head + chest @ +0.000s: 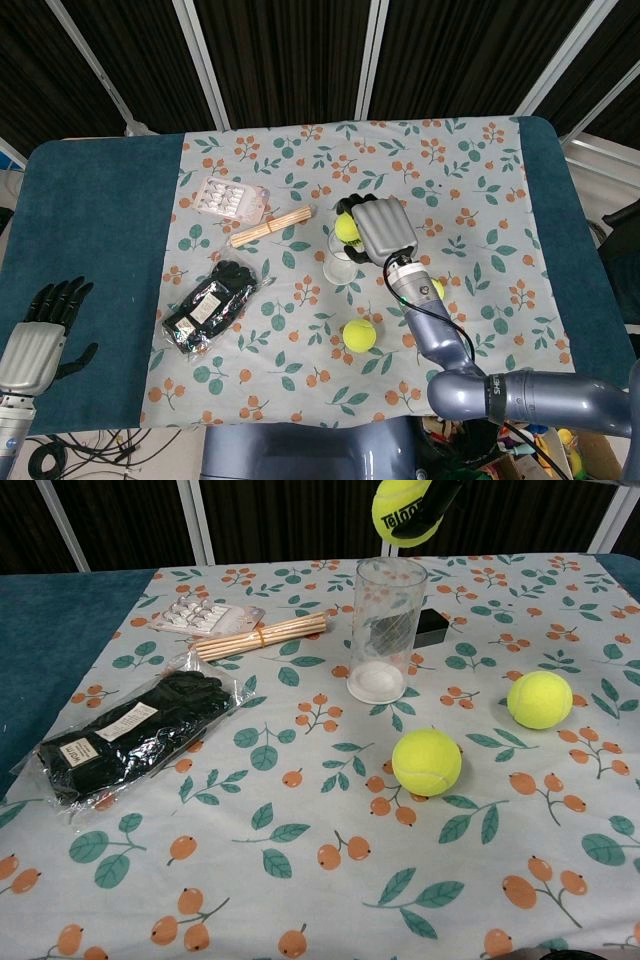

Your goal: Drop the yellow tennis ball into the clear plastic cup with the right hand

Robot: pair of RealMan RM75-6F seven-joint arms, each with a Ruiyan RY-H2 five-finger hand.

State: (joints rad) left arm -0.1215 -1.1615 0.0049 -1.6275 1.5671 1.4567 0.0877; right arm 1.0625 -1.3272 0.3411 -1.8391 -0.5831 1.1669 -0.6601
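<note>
My right hand (382,228) holds a yellow tennis ball (398,512) in the air just above the clear plastic cup (384,630). In the head view the held ball (347,229) shows at the hand's left edge, over the cup (338,262). In the chest view only dark fingers (436,502) around the ball appear at the top edge. The cup stands upright on the floral cloth and holds nothing. My left hand (42,328) rests far left on the blue table with fingers apart and nothing in it.
Two more tennis balls (427,762) (539,699) lie right of the cup. A bagged pair of black gloves (125,735), a bundle of wooden sticks (262,636) and a blister pack (198,613) lie to the left. A small black object (431,627) sits behind the cup.
</note>
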